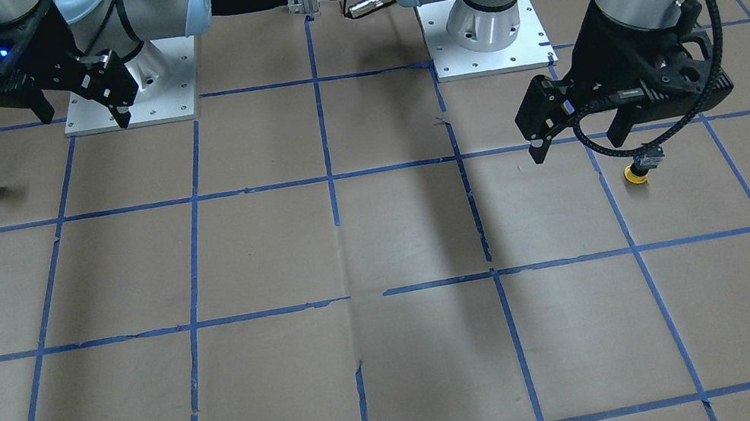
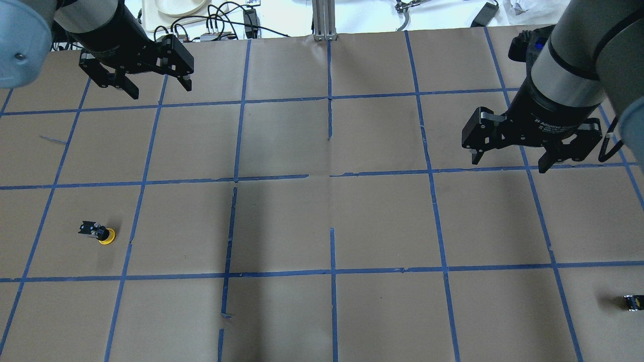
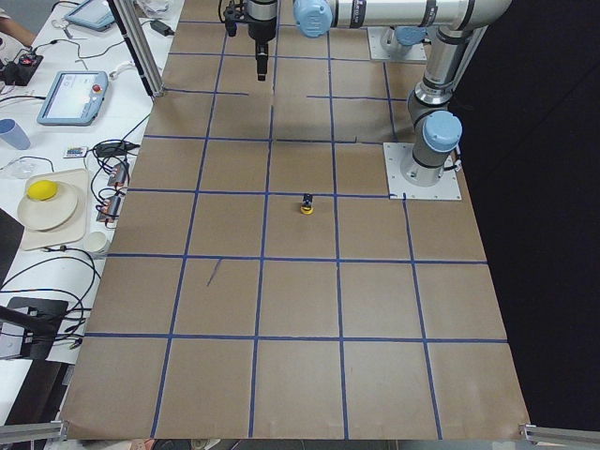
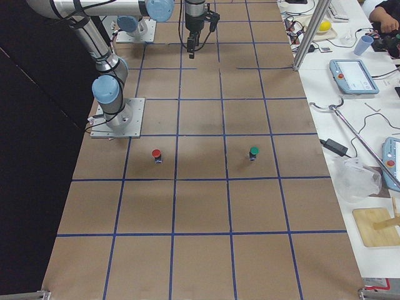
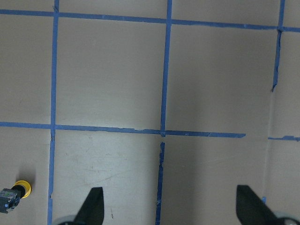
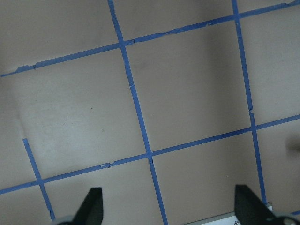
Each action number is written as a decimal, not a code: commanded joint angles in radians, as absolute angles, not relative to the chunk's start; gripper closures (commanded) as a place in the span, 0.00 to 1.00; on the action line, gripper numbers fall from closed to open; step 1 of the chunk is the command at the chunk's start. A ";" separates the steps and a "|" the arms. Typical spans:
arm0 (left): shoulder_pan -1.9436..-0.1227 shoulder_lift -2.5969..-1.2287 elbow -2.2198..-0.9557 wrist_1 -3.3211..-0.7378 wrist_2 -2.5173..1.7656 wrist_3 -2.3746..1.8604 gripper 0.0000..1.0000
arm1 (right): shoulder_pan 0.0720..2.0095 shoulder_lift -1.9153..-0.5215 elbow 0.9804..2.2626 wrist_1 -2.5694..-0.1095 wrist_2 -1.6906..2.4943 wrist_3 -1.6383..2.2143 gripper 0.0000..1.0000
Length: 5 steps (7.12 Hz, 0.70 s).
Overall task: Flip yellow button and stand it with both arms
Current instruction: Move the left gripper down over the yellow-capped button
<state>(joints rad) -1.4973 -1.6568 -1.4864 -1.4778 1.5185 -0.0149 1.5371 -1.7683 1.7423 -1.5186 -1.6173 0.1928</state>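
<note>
Both the left gripper [image 2: 161, 89] and right gripper [image 2: 510, 165] are hovering, fingers wide and empty; the yellow button [image 2: 102, 234] is lying tipped on the surface [image 2: 382, 221] near the left gripper, wanting a centred descent

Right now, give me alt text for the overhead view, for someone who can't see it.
A small yellow button rests on a brown table gridded with blue tape, toward the left. The left tool and right tool hang open and empty farther up, apart from it.
</note>
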 commanded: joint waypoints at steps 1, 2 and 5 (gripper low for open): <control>-1.499 -1.652 -1.482 -1.515 1.519 -0.015 0.00 | 1.537 -1.769 1.741 -1.520 -1.617 0.195 0.00; -1.496 -1.637 -1.494 -1.549 1.522 -0.009 0.00 | 1.537 -1.769 1.741 -1.520 -1.617 0.193 0.00; -1.345 -1.631 -1.648 -1.546 1.660 0.285 0.00 | 1.537 -1.767 1.741 -1.522 -1.615 0.192 0.00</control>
